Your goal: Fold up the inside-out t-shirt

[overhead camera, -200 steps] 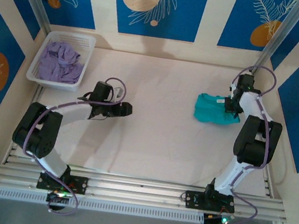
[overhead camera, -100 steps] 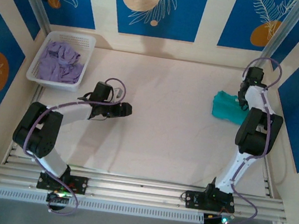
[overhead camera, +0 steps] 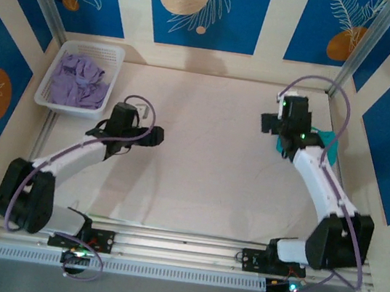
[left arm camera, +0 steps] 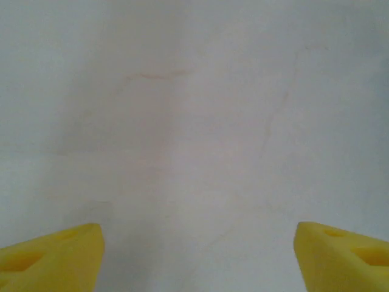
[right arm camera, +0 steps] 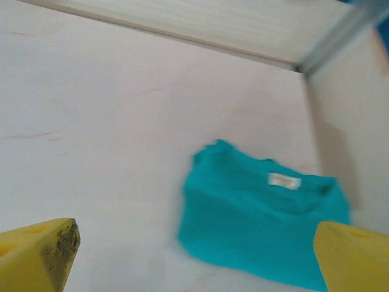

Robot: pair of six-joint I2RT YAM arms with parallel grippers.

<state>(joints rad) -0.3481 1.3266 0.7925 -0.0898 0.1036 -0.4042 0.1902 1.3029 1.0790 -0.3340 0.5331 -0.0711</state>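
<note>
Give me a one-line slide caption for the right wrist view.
Right gripper, jaws open, looking down on the teal t-shirt lying compact near the table's far right corner, white tag showing.

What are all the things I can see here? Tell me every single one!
t-shirt: one, teal-green, lying on the table's far right, by the wall
tag: one, white, at the t-shirt's neckline
basket: one, white, table's far left corner
clothes: one heap, pale purple, inside the basket
table: one, cream, under everything
wall panels: several, blue with leaf drawings, around the table
left tool: one, yellow fingers, open, over bare table
right tool: one, yellow fingers, open, near the t-shirt, holding nothing
</note>
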